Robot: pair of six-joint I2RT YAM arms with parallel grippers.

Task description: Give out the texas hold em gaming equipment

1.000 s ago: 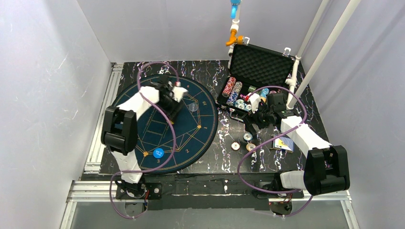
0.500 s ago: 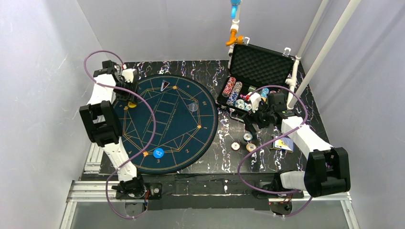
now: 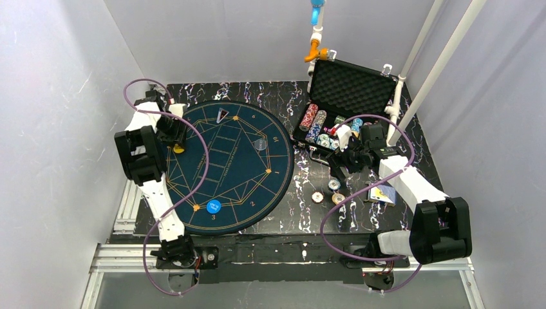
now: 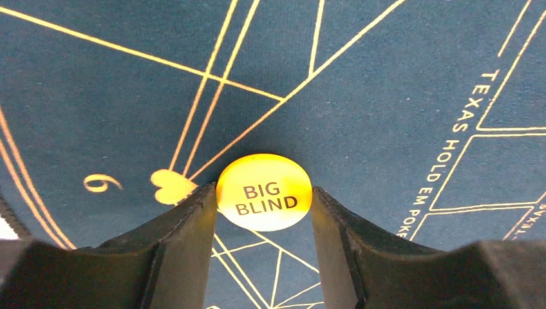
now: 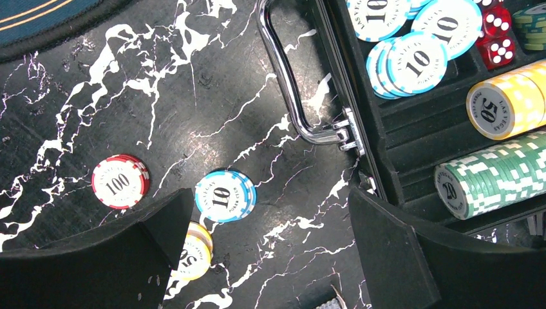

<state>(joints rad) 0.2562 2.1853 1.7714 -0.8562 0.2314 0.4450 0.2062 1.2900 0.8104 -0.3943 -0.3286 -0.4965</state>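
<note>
My left gripper (image 4: 264,201) is shut on a yellow "BIG BLIND" button disc (image 4: 263,187), fingers pressed on its two sides, low over the dark-blue mat (image 4: 386,71) beside a gold heart and a "6". In the top view this gripper (image 3: 174,136) is at the mat's left rim with the yellow disc (image 3: 178,149) below it. My right gripper (image 5: 270,206) is open and empty above the marble table, between the case and three loose chip piles: red 100 (image 5: 120,181), blue 10 (image 5: 224,196), yellow 50 (image 5: 194,256). A blue button disc (image 3: 213,206) lies at the mat's near edge.
The open black case (image 3: 351,87) at back right holds rows of chips (image 3: 315,122) and red dice (image 5: 497,35); its chrome handle (image 5: 290,84) sticks out toward my right gripper. Playing cards (image 3: 384,193) lie right of the loose chips. A white post (image 3: 396,109) stands by the case.
My left arm swung from the top middle of the mat out to its left rim, then came down a little with the yellow disc. The right arm has not moved.
</note>
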